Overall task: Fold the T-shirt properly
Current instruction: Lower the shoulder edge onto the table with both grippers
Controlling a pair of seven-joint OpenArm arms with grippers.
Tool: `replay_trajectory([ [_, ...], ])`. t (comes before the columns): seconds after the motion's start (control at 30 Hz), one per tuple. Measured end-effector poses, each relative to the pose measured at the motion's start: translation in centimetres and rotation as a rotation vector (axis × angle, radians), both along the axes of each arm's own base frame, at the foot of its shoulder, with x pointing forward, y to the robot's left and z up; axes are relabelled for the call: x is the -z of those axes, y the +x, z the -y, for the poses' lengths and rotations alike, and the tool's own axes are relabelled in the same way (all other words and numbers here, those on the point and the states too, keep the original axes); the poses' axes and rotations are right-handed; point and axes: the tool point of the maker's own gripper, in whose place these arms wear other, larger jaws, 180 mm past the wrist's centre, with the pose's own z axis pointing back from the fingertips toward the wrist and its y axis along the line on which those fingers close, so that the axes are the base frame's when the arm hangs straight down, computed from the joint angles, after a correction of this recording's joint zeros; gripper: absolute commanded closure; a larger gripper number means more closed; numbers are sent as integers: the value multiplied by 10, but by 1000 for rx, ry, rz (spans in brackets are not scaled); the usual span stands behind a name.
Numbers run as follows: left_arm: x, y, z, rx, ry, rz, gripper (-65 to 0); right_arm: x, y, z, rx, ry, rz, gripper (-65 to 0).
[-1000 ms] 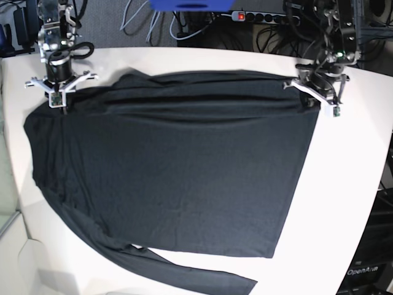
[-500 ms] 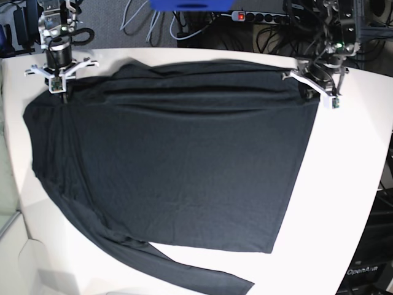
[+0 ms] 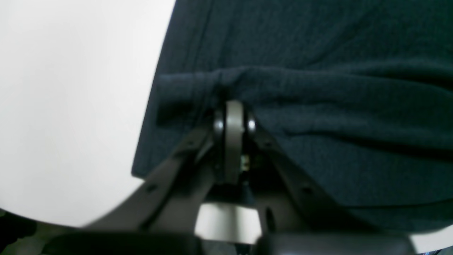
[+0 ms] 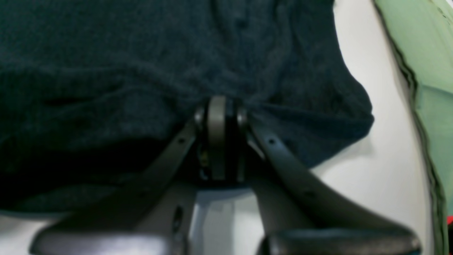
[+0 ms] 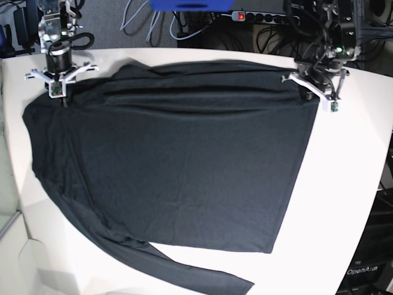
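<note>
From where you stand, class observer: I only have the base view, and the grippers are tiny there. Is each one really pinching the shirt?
Observer: Yes for the left gripper. Its wrist view shows the jaws shut on a bunched ridge of the T-shirt.
Operator: How near the cloth's edge is that pinch?
Observer: Close. The side edge runs just beside the gripper, with bare white table beyond.
Operator: And the other arm?
Observer: The right gripper is also shut on gathered fabric, near a rounded corner of the shirt.
Operator: Anything past that corner?
Observer: White table, then a pale green surface along its edge.
</note>
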Motion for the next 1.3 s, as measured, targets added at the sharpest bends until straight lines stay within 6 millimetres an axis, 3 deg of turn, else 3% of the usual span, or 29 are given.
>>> replay_trajectory([
  [0.33,-10,5,3,17,13,-11,0,0,0,0,0,0,0,-25],
  [0.7,-52,25,14,50,35,114,0,0,0,0,1,0,0,-25],
  [0.8,-52,15,14,52,32,105,0,0,0,0,1,1,1,-25],
  [0.9,-45,-7,-7,-28,45,65,-3,0,0,0,0,1,2,-26],
  [1.0,-47,-21,-29,-68,72,60,-105,1,0,0,4,1,-2,-27],
  [1.17,-56,-26,-33,45,78,102,-287,1,0,0,3,2,-2,-27],
  [1.3,-58,-39,-37,86,82,109,-326,0,1,-1,3,2,0,-27],
])
